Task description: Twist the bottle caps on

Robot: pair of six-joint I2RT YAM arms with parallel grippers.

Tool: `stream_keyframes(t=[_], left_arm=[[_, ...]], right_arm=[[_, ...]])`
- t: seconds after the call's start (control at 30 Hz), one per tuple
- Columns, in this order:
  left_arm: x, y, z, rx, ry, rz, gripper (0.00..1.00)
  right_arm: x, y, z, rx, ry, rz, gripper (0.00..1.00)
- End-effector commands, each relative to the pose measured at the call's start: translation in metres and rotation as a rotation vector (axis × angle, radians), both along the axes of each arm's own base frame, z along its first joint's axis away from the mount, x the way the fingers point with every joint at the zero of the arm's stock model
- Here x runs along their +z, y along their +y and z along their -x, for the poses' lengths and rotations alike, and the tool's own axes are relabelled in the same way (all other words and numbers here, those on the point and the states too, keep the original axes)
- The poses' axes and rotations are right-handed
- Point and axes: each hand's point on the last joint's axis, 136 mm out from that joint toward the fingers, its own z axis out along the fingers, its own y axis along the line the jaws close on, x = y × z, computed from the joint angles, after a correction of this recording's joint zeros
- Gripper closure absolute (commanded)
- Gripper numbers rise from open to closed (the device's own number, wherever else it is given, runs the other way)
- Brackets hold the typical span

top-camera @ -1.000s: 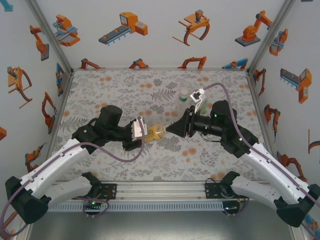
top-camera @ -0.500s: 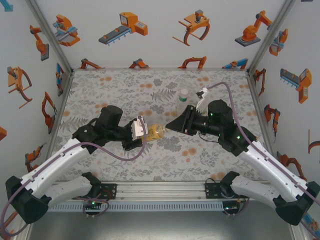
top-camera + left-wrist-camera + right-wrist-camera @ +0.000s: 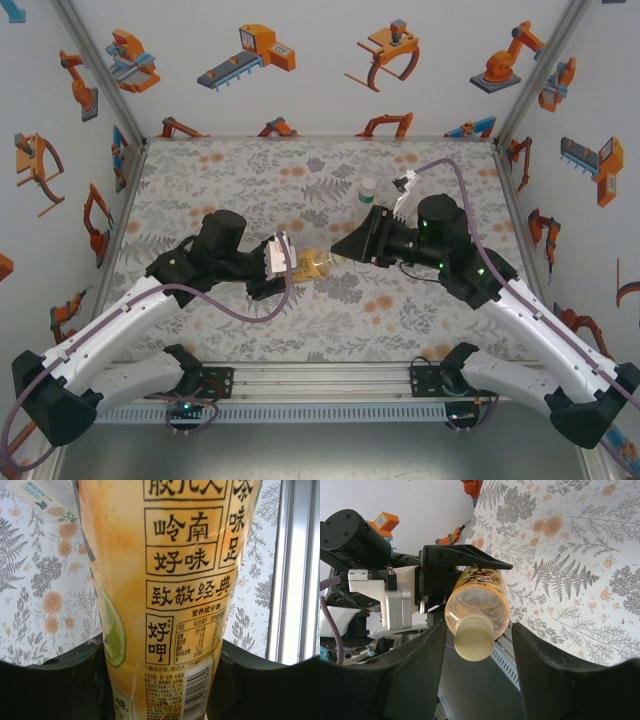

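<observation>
A tall bottle of amber-yellow liquid [image 3: 312,264] is held level above the table's middle. My left gripper [image 3: 286,266] is shut on its labelled body [image 3: 170,580], with a finger pressed against each side [image 3: 160,680]. The bottle's pale yellow cap [image 3: 475,639] sits on the neck and points at the right wrist camera. My right gripper [image 3: 477,645] stands open around that cap, with a gap on both sides. From above, its jaws [image 3: 338,256] meet the bottle's cap end.
A short clear bottle with a white cap [image 3: 367,192] stands upright just behind the right gripper. The floral table [image 3: 250,180] is walled at the back and both sides. A metal rail [image 3: 320,378] runs along the near edge between the arm bases.
The right gripper's jaws have opened off the cap, and its wrist has shifted a little. The left gripper and the amber bottle have stayed where they were.
</observation>
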Motion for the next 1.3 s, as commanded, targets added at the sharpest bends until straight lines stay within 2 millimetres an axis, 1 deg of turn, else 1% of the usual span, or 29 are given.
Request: stream_keyframes(t=[0.0,0.07,0.13,0.2,0.27,0.33,0.4,0.5,0.6,0.7,0.8,0.97,1.17,1.27], left_arm=[[0.016,-0.007,0.002,-0.026,-0.017,0.043,1.00],[0.016,-0.007,0.002,-0.027,-0.017,0.042,1.00],[0.017,-0.007,0.002,-0.030,-0.019,0.045,1.00],[0.017,-0.007,0.003,-0.033,-0.020,0.048,1.00],[0.019,-0.007,0.005,-0.044,-0.022,0.053,1.00],[0.020,-0.007,0.008,-0.059,-0.024,0.060,1.00],[0.021,-0.007,0.012,-0.078,-0.024,0.068,1.00],[0.023,-0.008,0.017,-0.107,-0.016,0.084,1.00],[0.025,-0.009,0.023,-0.137,-0.009,0.097,1.00],[0.028,-0.010,0.029,-0.164,-0.005,0.112,1.00],[0.029,-0.010,0.033,-0.183,-0.001,0.123,1.00],[0.031,-0.009,0.037,-0.203,0.004,0.132,1.00],[0.030,-0.009,0.037,-0.202,0.006,0.128,1.00],[0.031,-0.009,0.037,-0.203,0.003,0.130,1.00]], right_arm=[[0.021,-0.004,0.000,0.007,-0.095,0.018,0.46],[0.027,-0.008,-0.002,0.001,-0.153,0.050,0.44],[0.037,-0.011,-0.002,0.006,-0.228,0.082,0.41],[0.047,-0.012,-0.001,0.031,-0.309,0.105,0.40],[0.055,-0.010,0.002,0.072,-0.399,0.125,0.39],[0.061,-0.006,0.010,0.145,-0.512,0.138,0.40],[0.070,0.000,0.027,0.259,-0.670,0.125,0.40],[0.076,0.006,0.057,0.430,-0.902,0.101,0.41],[0.075,0.006,0.084,0.586,-1.082,0.089,0.41],[0.070,0.005,0.100,0.686,-1.201,0.088,0.40],[0.065,0.007,0.101,0.716,-1.235,0.100,0.39],[0.057,0.010,0.100,0.753,-1.227,0.104,0.40],[0.054,0.011,0.099,0.754,-1.225,0.105,0.49],[0.052,0.012,0.097,0.746,-1.223,0.115,0.52]])
